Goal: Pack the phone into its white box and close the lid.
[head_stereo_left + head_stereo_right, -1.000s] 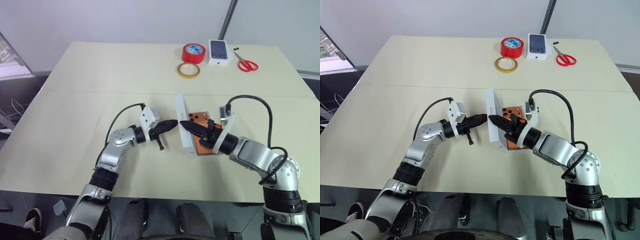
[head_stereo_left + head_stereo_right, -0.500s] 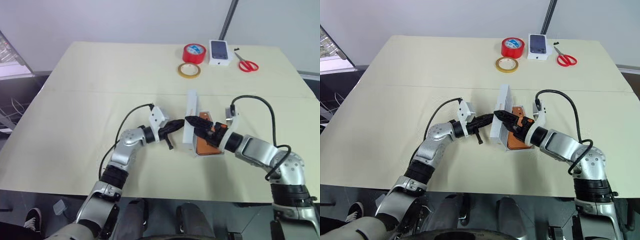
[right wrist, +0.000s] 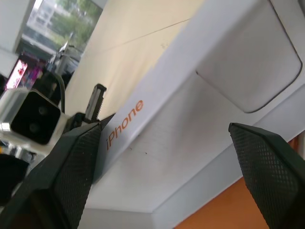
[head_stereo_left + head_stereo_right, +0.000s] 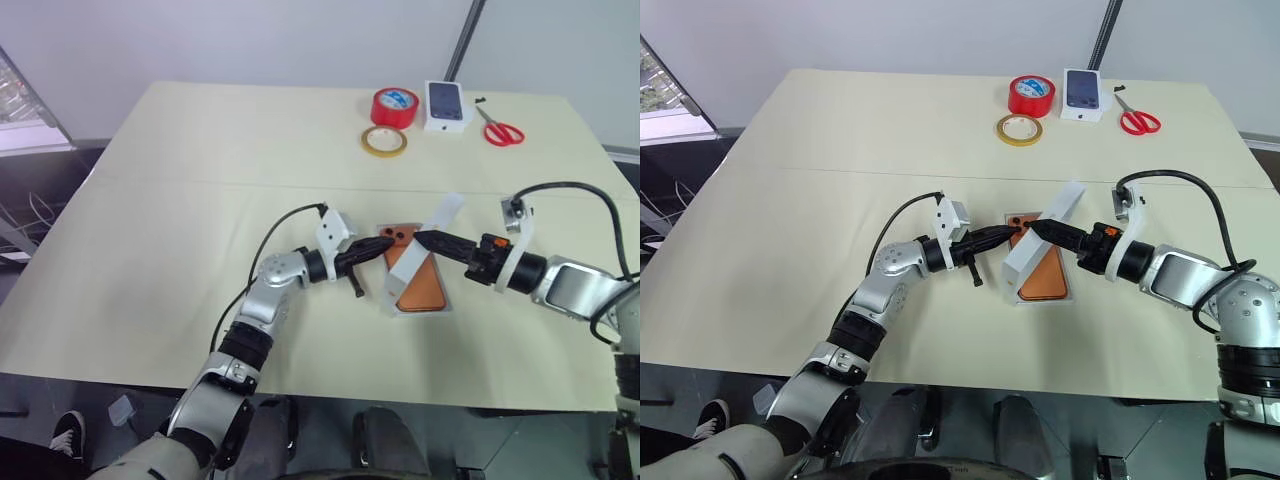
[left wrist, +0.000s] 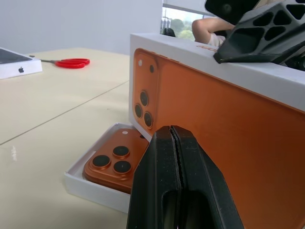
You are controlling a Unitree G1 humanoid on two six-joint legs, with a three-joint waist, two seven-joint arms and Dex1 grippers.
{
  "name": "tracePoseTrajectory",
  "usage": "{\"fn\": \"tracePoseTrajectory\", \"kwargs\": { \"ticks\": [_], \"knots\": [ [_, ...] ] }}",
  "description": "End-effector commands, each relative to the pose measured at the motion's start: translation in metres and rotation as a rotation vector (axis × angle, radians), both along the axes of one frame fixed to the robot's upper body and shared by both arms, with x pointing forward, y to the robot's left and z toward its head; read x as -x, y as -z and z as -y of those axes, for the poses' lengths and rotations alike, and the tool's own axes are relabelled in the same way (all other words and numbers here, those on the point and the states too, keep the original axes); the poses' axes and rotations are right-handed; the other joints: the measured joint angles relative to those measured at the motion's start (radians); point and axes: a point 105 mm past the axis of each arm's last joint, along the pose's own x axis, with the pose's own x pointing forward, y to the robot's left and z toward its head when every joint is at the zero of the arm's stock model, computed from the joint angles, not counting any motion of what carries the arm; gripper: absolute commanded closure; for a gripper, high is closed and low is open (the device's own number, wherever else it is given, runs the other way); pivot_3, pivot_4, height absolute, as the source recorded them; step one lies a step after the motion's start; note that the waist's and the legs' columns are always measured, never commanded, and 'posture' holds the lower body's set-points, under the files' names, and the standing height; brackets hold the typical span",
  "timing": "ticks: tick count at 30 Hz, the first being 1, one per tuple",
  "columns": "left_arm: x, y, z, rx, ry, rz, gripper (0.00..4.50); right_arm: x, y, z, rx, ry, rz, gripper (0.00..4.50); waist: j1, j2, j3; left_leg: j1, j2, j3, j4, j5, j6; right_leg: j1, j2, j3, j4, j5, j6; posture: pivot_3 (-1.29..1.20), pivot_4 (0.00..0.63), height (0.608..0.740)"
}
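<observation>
The lid [image 4: 1043, 243], tilted over the phone [image 4: 1044, 275] in the white box [image 4: 1042, 299] near the tabletop's front edge, leans between the closed left gripper [image 4: 1012, 234] and the wide-open right gripper [image 4: 1042, 229], both at its raised edge.

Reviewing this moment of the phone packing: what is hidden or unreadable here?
- The white box: the tilted lid covers its left side in the eye views.
- The phone: its middle sits behind the lid in the left eye view.
- Left gripper: whether its tips touch the lid is unclear.
- Right gripper: whether its open fingers still touch the lid is unclear.
</observation>
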Motion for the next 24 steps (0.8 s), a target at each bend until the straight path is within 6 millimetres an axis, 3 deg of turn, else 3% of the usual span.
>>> {"fn": "tracePoseTrajectory", "kwargs": {
  "ticks": [1, 6, 9, 15, 21, 24],
  "knots": [
    [0.003, -0.012, 0.003, 0.018, 0.020, 0.046, 4.50, 0.014, 0.034, 0.017, 0.187, -0.027, -0.087, 0.06, 0.001, -0.001, 0.000, 0.000, 0.000, -0.001, 0.000, 0.000, 0.000, 0.001, 0.000, -0.001, -0.001, 0.000, 0.000, 0.00, 0.150, 0.740],
    [0.005, -0.010, 0.003, 0.019, 0.023, 0.037, 4.50, 0.021, 0.048, 0.034, 0.307, -0.065, -0.080, 0.06, -0.002, -0.002, -0.002, 0.003, 0.000, -0.001, 0.000, -0.001, 0.001, 0.006, -0.001, -0.001, -0.006, 0.000, 0.000, 0.00, 0.150, 0.740],
    [0.005, -0.010, 0.002, 0.021, 0.020, 0.042, 4.50, 0.020, 0.042, 0.036, 0.308, -0.083, -0.048, 0.06, -0.002, -0.005, -0.003, 0.005, 0.001, -0.001, -0.001, -0.001, 0.001, 0.009, -0.001, -0.001, -0.009, 0.001, -0.001, 0.00, 0.150, 0.740],
    [0.003, -0.012, -0.002, 0.031, 0.008, 0.040, 4.50, 0.026, 0.058, 0.055, 0.496, -0.128, -0.043, 0.06, -0.002, -0.010, -0.007, 0.005, 0.001, -0.001, -0.002, -0.002, 0.001, 0.009, -0.001, -0.001, -0.011, 0.001, -0.002, 0.00, 0.150, 0.740],
    [0.002, -0.011, -0.007, 0.033, -0.005, 0.029, 4.50, 0.017, 0.058, 0.058, 0.543, -0.127, 0.022, 0.06, -0.011, -0.002, -0.006, 0.000, 0.000, 0.002, -0.002, -0.002, 0.002, 0.003, -0.003, 0.001, -0.011, 0.002, 0.000, 0.00, 0.150, 0.740],
    [0.000, -0.011, -0.010, 0.032, -0.019, 0.027, 4.50, 0.012, 0.052, 0.047, 0.453, -0.109, 0.025, 0.06, -0.010, -0.002, -0.006, 0.000, 0.001, 0.001, -0.001, -0.002, 0.002, 0.003, -0.002, 0.000, -0.010, 0.003, 0.000, 0.00, 0.150, 0.740]
  ]
}}
